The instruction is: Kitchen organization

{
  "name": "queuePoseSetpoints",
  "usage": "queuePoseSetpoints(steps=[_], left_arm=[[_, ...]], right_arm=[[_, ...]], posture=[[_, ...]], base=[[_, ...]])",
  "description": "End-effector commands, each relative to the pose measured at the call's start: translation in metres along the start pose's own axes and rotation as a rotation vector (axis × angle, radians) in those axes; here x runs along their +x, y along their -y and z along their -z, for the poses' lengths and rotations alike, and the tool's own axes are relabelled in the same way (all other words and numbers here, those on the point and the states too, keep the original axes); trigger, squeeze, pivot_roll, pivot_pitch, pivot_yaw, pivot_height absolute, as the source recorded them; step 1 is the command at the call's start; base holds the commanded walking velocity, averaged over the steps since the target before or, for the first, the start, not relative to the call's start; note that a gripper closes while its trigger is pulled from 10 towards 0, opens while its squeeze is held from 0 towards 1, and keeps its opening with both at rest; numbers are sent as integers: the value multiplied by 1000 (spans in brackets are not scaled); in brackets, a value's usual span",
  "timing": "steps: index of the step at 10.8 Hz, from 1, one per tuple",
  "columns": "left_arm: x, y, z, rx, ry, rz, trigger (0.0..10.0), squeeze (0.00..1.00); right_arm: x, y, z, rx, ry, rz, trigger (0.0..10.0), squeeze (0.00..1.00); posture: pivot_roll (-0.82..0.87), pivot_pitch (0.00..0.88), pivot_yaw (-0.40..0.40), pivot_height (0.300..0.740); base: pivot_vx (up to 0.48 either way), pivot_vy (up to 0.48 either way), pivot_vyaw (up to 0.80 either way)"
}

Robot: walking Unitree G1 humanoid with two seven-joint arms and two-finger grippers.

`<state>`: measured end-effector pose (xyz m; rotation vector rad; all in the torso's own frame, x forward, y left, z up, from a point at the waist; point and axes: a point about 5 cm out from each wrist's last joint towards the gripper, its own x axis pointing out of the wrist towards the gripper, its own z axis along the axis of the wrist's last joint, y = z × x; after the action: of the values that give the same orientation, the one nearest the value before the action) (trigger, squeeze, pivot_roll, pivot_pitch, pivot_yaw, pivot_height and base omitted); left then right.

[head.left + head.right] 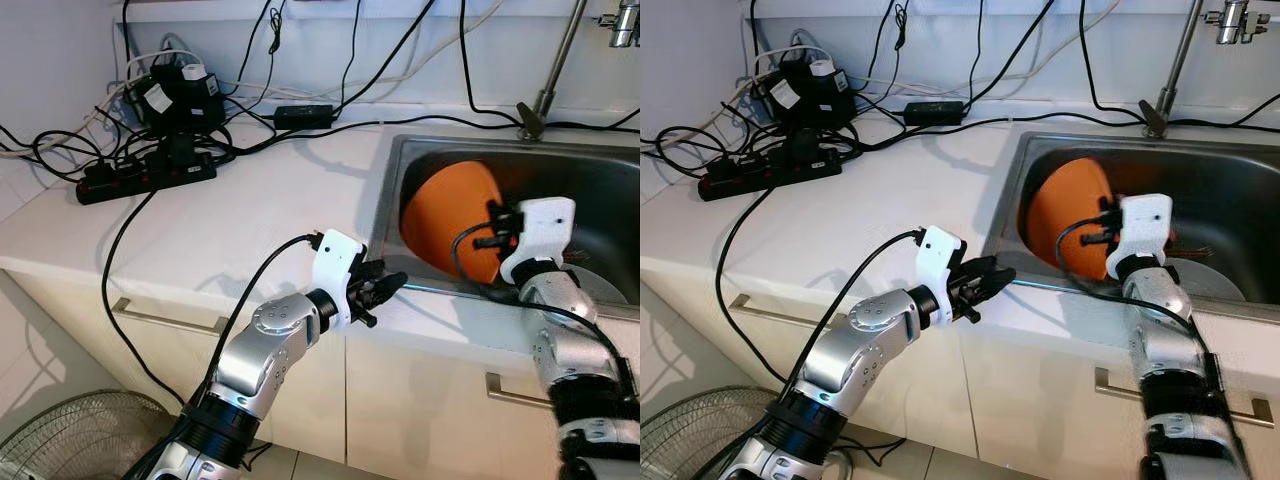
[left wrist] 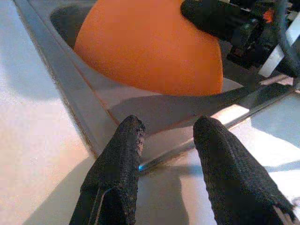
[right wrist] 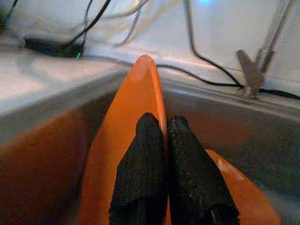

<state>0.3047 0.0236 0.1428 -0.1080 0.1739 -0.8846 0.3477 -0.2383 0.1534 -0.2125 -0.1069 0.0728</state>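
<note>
A: Item one, the bowl (image 1: pixel 447 220)?
B: Orange, on edge in the sink (image 1: pixel 600 190), against its left wall. The right gripper (image 3: pixel 161 140) is pinched on its rim.

A: Left gripper (image 2: pixel 166 136)?
B: Fingers apart, empty, above the sink's front edge.

A: On the surface (image 1: pixel 250 200)?
B: Power strip (image 1: pixel 145 178), adapters, black cables, at the back left.

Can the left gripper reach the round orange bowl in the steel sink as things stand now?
Probably yes. The left gripper, open, hovers at the steel sink's front rim, and the round orange bowl stands tilted just beyond, nothing between. But the right gripper already pinches its rim.
</note>
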Motion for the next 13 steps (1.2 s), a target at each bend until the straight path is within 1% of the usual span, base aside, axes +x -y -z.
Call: queuePoseSetpoints(steps=[1, 5, 6, 7, 8, 9, 10, 11, 12, 13], left_arm=[[-2, -1, -1, 20, -7, 4, 10000, 0], [-3, -3, 0, 28, -9, -6, 10000, 0], [-4, -4, 1, 30, -12, -9, 10000, 0], [-4, -4, 1, 29, -13, -12, 10000, 0], [-4, -4, 1, 29, -14, -13, 10000, 0], [-4, -4, 2, 29, -14, -14, 10000, 0], [-4, -5, 2, 28, -16, -16, 10000, 0], [-4, -5, 2, 29, -17, -17, 10000, 0], [-4, -5, 2, 30, -17, -18, 10000, 0], [-4, -5, 2, 30, -17, -18, 10000, 0]], right_arm=[[4, -6, 1, -84, -24, -93, 10000, 0], [3, -15, 9, -126, -60, -155, 10000, 0], [4, -16, 10, -131, -66, -158, 10000, 380], [5, -17, 10, -134, -72, -160, 10000, 604], [6, -18, 10, -138, -70, -159, 10000, 557], [7, -18, 9, -140, -69, -151, 10000, 0], [7, -18, 9, -137, -68, -147, 10000, 0], [8, -18, 9, -137, -66, -139, 10000, 984], [9, -17, 7, -141, -61, -128, 10000, 988], [10, -16, 7, -145, -58, -124, 10000, 0]], posture=[[13, 0, 95, 740], [17, 0, 93, 740], [21, 0, 90, 740], [24, 0, 88, 740], [25, 0, 88, 740], [25, 0, 88, 740], [26, 0, 89, 740], [26, 0, 89, 740], [27, 0, 89, 740], [27, 0, 90, 740]], base=[[0, 0, 0], [0, 0, 0], [0, 0, 0], [0, 0, 0], [0, 0, 0], [0, 0, 0], [0, 0, 0], [0, 0, 0], [0, 0, 0], [0, 0, 0]])
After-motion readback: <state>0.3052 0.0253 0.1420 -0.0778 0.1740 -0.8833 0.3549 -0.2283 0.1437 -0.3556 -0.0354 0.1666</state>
